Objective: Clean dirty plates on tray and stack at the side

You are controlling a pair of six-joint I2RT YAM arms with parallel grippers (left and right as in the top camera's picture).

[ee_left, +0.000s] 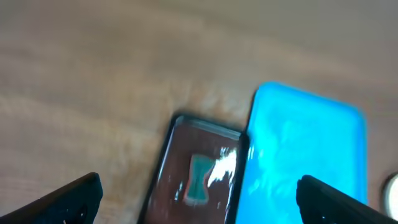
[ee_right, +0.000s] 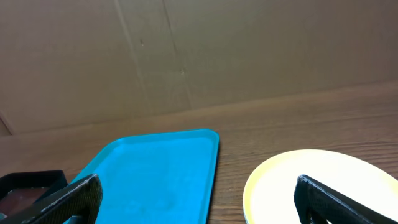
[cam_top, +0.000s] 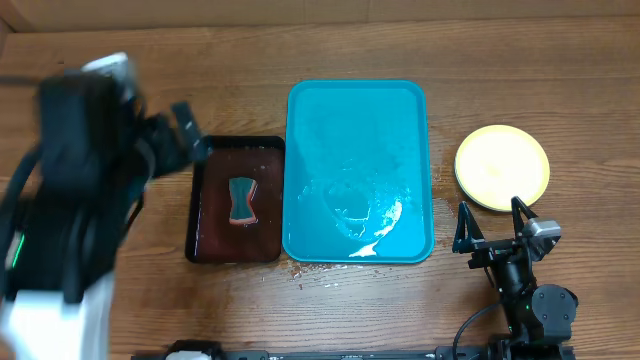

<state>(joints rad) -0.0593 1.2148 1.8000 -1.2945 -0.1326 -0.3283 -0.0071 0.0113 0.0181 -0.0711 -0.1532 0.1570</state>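
The turquoise tray point(cam_top: 360, 120) lies mid-table with no plates on it, only a wet sheen. It also shows in the left wrist view point(ee_left: 305, 149) and the right wrist view point(ee_right: 155, 174). A clean yellow-green rimmed plate point(cam_top: 502, 167) sits on the table to the tray's right, also in the right wrist view point(ee_right: 292, 180). I cannot tell whether other plates lie under it. No light-blue rimmed plate shows. My left gripper point(cam_top: 192, 135) point(ee_left: 199, 202) is open and empty, raised above the black tray. My right gripper point(cam_top: 492, 225) point(ee_right: 199, 202) is open and empty, just in front of the plate.
A small black tray point(cam_top: 205, 200) point(ee_left: 165, 162) holding reddish liquid lies to the left of the turquoise tray. A teal sponge point(cam_top: 241, 200) point(ee_left: 199, 177) lies in it. A cardboard wall point(ee_right: 199, 56) stands behind the table.
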